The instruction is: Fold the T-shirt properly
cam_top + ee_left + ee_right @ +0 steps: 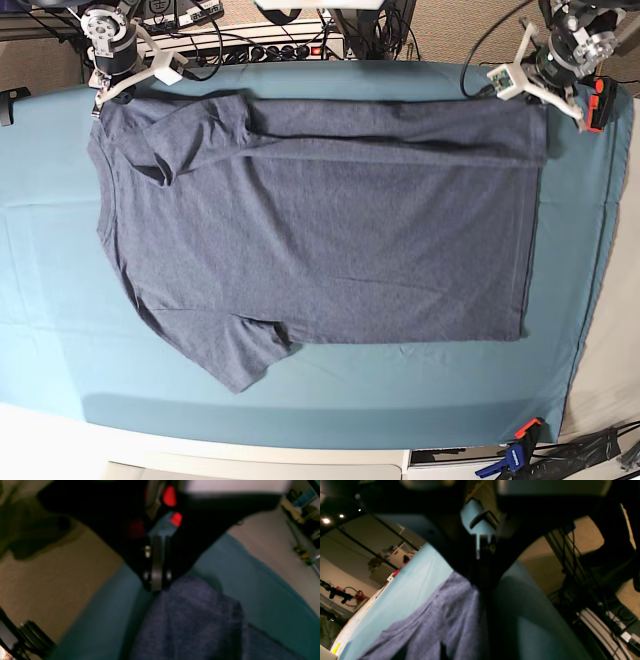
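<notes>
Shirts: 1 heathered dark blue-grey cotton T-shirt [320,240], spread flat, top edge folded.
Grippers: 2 — left gripper [545,95] & right gripper [100,100], each clamped on its shirt corner.

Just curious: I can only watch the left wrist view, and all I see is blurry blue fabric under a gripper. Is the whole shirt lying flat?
Observer: Mostly. In the base view the T-shirt lies spread on the teal cloth, with its far long edge doubled over as a band.
Operator: Where is the other arm?
Observer: The right gripper is at the collar-end corner of that band. The left gripper is at the hem-end corner. Both look closed on the fabric.
Operator: And the sleeves?
Observer: The near sleeve sticks out flat on the cloth. The far sleeve is folded in onto the body.
</notes>
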`<state>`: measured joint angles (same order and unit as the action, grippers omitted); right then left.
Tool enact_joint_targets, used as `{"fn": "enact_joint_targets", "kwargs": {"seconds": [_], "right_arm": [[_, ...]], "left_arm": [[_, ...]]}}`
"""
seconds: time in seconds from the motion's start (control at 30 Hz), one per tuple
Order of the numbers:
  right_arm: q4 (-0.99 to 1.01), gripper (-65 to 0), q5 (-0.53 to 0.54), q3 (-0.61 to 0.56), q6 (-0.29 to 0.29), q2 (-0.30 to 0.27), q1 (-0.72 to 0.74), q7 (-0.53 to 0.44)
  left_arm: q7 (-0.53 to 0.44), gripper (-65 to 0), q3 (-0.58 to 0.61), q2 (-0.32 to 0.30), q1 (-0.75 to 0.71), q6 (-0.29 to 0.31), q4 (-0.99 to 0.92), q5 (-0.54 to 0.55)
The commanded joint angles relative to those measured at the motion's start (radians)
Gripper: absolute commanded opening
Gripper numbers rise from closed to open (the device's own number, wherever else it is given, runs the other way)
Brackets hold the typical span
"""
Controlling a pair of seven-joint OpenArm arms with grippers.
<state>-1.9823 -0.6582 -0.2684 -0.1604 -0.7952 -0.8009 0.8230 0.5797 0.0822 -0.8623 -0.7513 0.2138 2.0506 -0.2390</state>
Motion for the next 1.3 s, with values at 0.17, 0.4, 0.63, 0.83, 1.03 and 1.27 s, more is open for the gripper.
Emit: {"fn": "enact_joint_targets", "kwargs": {"seconds": [0.17, 0.4, 0.63, 0.83, 1.03, 1.27], "right_arm": [[-0.015, -65.0, -0.016, 0.009, 0.011, -0.017, -0.02, 0.024], [-0.014, -65.0, -0.016, 0.009, 0.011, -0.035, -0.02, 0.023], [-0.014, -65.0, -0.016, 0.009, 0.011, -0.064, -0.037, 0.018], [-0.014, -65.0, -0.015, 0.008, 0.012, -0.063, -0.063, 0.01], [-0.014, -65.0, -0.015, 0.008, 0.012, -0.063, -0.063, -0.012], [-0.014, -65.0, -0.011, 0.008, 0.002, -0.063, -0.063, -0.012]], "left_arm": [[0.015, -65.0, -0.008, -0.016, -0.038, -0.015, 0.016, -0.023], [0.03, -65.0, -0.008, -0.016, -0.039, -0.014, 0.016, -0.023], [0.031, -65.0, -0.008, -0.017, -0.056, -0.014, 0.021, -0.023], [0.018, -65.0, -0.008, -0.016, -0.071, -0.016, 0.029, -0.023], [0.003, -65.0, -0.008, -0.016, -0.065, -0.014, 0.029, -0.022], [0.004, -65.0, -0.008, -0.016, -0.066, -0.011, 0.029, -0.022]]}}
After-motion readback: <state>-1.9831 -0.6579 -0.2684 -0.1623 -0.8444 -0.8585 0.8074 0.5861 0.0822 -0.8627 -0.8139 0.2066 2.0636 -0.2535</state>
